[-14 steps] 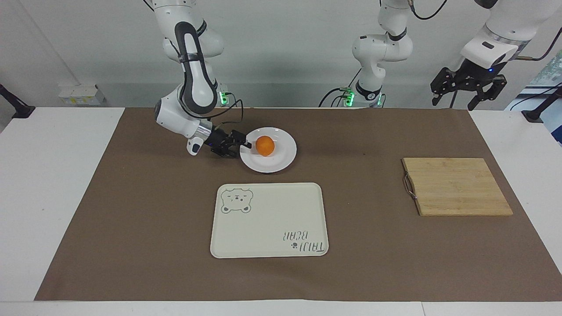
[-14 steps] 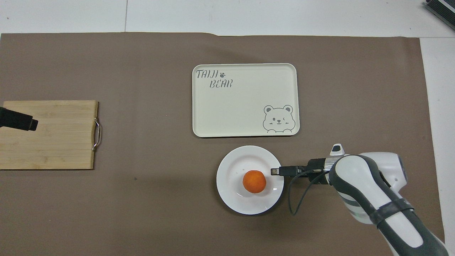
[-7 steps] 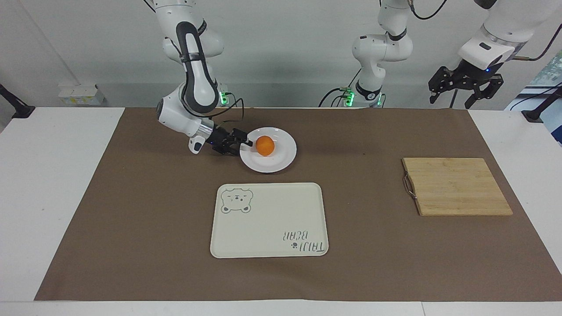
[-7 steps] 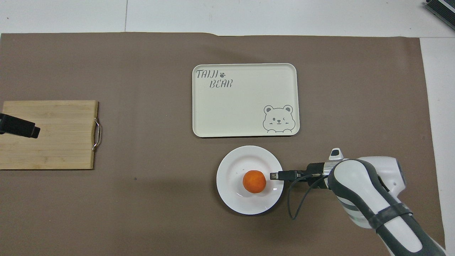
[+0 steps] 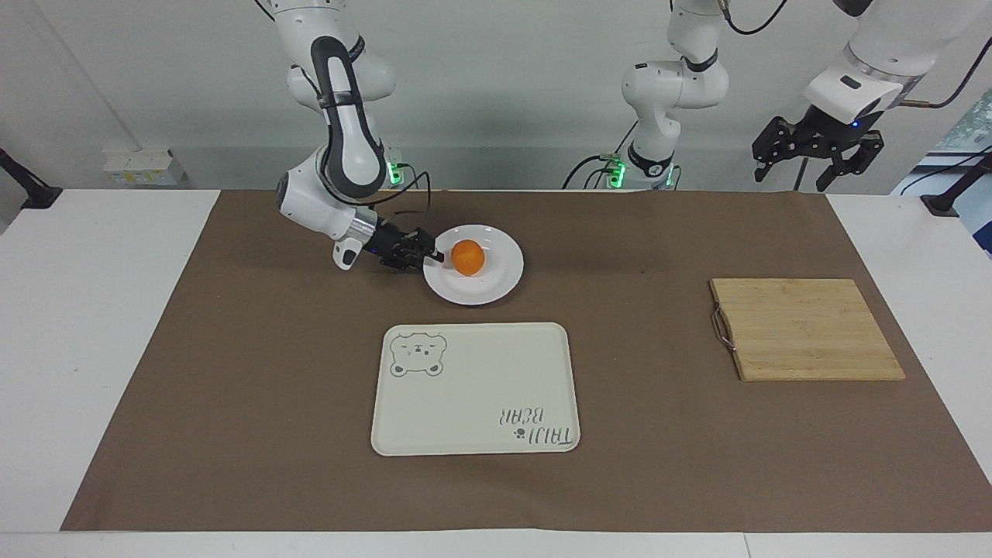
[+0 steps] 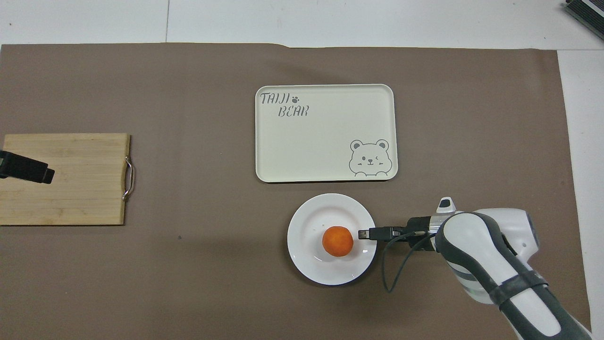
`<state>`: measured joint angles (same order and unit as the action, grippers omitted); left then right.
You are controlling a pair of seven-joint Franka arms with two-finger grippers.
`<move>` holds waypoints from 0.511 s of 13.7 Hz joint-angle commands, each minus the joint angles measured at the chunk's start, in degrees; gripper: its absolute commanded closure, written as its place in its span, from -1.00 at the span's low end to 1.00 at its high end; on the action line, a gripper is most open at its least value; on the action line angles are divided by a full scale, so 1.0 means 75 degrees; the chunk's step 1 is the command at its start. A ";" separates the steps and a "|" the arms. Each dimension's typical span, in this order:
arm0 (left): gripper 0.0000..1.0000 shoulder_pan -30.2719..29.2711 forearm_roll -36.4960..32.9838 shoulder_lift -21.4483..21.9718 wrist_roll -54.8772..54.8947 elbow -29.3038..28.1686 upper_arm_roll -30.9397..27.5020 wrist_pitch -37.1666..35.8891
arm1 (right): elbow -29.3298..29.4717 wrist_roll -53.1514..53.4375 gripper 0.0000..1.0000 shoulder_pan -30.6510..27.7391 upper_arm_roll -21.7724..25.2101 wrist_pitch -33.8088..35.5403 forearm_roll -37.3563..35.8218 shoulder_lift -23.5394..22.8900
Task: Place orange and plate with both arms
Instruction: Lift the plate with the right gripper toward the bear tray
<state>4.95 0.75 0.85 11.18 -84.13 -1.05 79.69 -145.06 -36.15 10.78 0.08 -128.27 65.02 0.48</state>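
The orange lies on the white plate, which stands nearer to the robots than the tray. They also show in the overhead view: orange, plate. My right gripper lies low and sideways at the plate's rim toward the right arm's end, half open and closing; it also shows in the overhead view. My left gripper hangs open and empty, high over the left arm's end of the table. In the overhead view its tip covers part of the wooden board.
A cream tray with a bear drawing lies just farther from the robots than the plate. A wooden board with a metal handle lies toward the left arm's end. A brown mat covers the table.
My right gripper has shifted slightly along the plate's rim and drawn in. My left gripper has hardly moved. The plate and the orange have not moved.
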 commanded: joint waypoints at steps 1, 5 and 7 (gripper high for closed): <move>-1.00 0.0019 0.0028 0.0516 -0.0061 -0.1096 0.0022 0.0610 | -0.0182 -0.0161 0.58 0.0003 -0.0010 -0.0112 0.0284 0.0205; -1.00 0.0077 0.0028 0.0917 -0.0060 -0.1744 0.0022 0.0835 | -0.0077 -0.0313 1.00 0.0003 -0.0010 -0.0100 0.0284 0.0135; -1.00 0.0089 0.0017 0.0836 -0.0084 -0.1628 0.0022 0.0871 | 0.0005 -0.0815 1.00 -0.0078 0.0001 -0.0077 0.0366 0.0100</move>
<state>5.02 0.80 5.07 11.17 -94.00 -0.72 84.25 -144.96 -38.33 10.81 0.10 -127.92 65.63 1.27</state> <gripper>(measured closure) 0.000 0.956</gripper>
